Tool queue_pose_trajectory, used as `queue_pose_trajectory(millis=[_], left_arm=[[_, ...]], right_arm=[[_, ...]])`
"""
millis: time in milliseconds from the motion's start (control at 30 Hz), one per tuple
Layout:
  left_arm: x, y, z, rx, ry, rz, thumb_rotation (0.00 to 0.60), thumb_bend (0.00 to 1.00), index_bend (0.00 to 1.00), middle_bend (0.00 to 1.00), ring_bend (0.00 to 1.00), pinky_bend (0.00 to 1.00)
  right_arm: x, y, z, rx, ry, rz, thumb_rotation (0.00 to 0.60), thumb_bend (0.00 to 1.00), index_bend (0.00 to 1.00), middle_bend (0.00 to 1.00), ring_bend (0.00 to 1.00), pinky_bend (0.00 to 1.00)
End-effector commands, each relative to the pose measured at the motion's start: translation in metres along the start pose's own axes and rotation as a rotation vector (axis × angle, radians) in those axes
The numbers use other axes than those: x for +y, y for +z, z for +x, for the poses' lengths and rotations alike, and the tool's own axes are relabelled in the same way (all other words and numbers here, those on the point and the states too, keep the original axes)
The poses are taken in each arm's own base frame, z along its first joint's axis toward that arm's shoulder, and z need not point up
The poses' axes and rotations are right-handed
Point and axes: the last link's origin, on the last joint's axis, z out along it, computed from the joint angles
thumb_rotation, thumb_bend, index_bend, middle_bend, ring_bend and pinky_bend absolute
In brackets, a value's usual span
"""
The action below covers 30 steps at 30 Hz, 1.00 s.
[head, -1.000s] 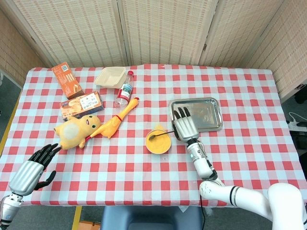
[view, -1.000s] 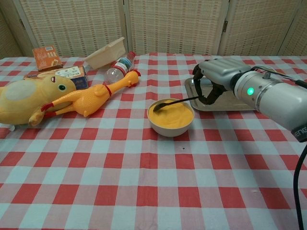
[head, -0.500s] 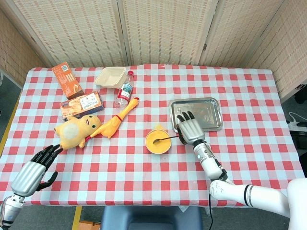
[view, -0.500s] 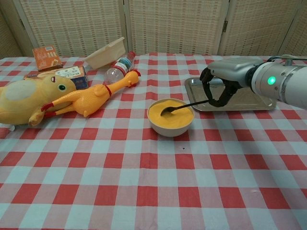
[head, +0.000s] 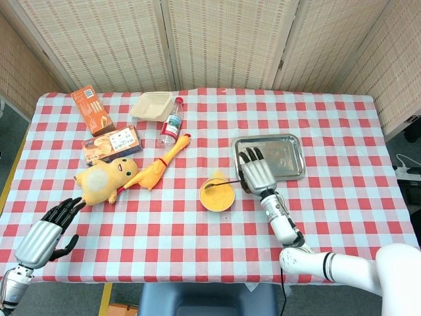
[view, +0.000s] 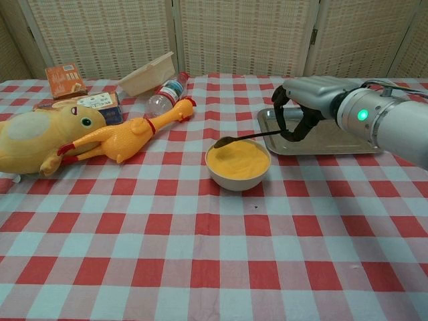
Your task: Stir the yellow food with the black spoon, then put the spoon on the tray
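A small bowl of yellow food (head: 218, 195) (view: 239, 161) stands mid-table. My right hand (head: 256, 172) (view: 304, 110) holds the handle of the black spoon (view: 244, 138) (head: 222, 182), just right of the bowl and in front of the silver tray (head: 289, 155) (view: 343, 139). The spoon's tip sits at the bowl's far left rim, just above the food surface. My left hand (head: 45, 230) hovers open near the table's front left corner, holding nothing; the chest view does not show it.
A yellow duck plush (head: 102, 179) (view: 33, 141) and rubber chicken (head: 160, 166) (view: 130, 137) lie left of the bowl. Behind them are a plastic bottle (head: 171, 123), a beige container (head: 150, 105) and two snack boxes (head: 93, 110) (head: 112, 143).
The right hand has moved only slightly, drawing the spoon's tip from the middle of the food up to the bowl's far left rim. The left hand barely shifted.
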Motion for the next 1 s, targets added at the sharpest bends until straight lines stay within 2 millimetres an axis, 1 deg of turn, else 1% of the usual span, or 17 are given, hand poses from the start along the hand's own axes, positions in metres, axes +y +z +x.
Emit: queue_pose_trajectory(millis=[33,167,300,533,667,867,1000], left_arm=[[0.000,0.000,0.000,0.004,0.002,0.003,0.600,0.48,0.00,0.00,0.00,0.18],[0.000,0.000,0.001,0.010,0.005,0.005,0.600,0.48,0.00,0.00,0.00,0.18],[0.001,-0.001,0.000,0.006,0.008,0.001,0.600,0.48,0.00,0.00,0.00,0.18],[0.004,-0.003,0.000,0.012,0.013,-0.008,0.600,0.48,0.00,0.00,0.00,0.18],[0.006,-0.003,0.000,0.011,0.016,-0.012,0.600,0.48,0.00,0.00,0.00,0.18],[0.006,-0.003,-0.001,0.011,0.017,-0.009,0.600,0.48,0.00,0.00,0.00,0.18],[0.006,-0.002,-0.002,0.007,0.018,-0.009,0.600,0.48,0.00,0.00,0.00,0.18]], right_arm=[[-0.003,0.000,-0.004,-0.017,-0.028,0.011,0.600,0.81,0.83,0.13,0.00,0.00],[0.001,-0.005,-0.005,-0.053,-0.099,0.025,0.600,0.81,0.84,0.13,0.00,0.00],[0.005,-0.014,0.000,-0.079,-0.121,0.028,0.600,0.81,0.84,0.13,0.00,0.00],[0.012,-0.028,0.012,-0.108,-0.086,0.033,0.600,0.81,0.86,0.13,0.00,0.00],[0.018,-0.032,0.020,-0.067,-0.076,0.019,0.600,0.81,0.86,0.13,0.00,0.00],[0.025,-0.043,0.020,-0.071,-0.031,0.021,0.600,0.81,0.86,0.13,0.00,0.00],[0.028,-0.047,0.017,-0.087,-0.040,0.031,0.600,0.81,0.86,0.13,0.00,0.00]])
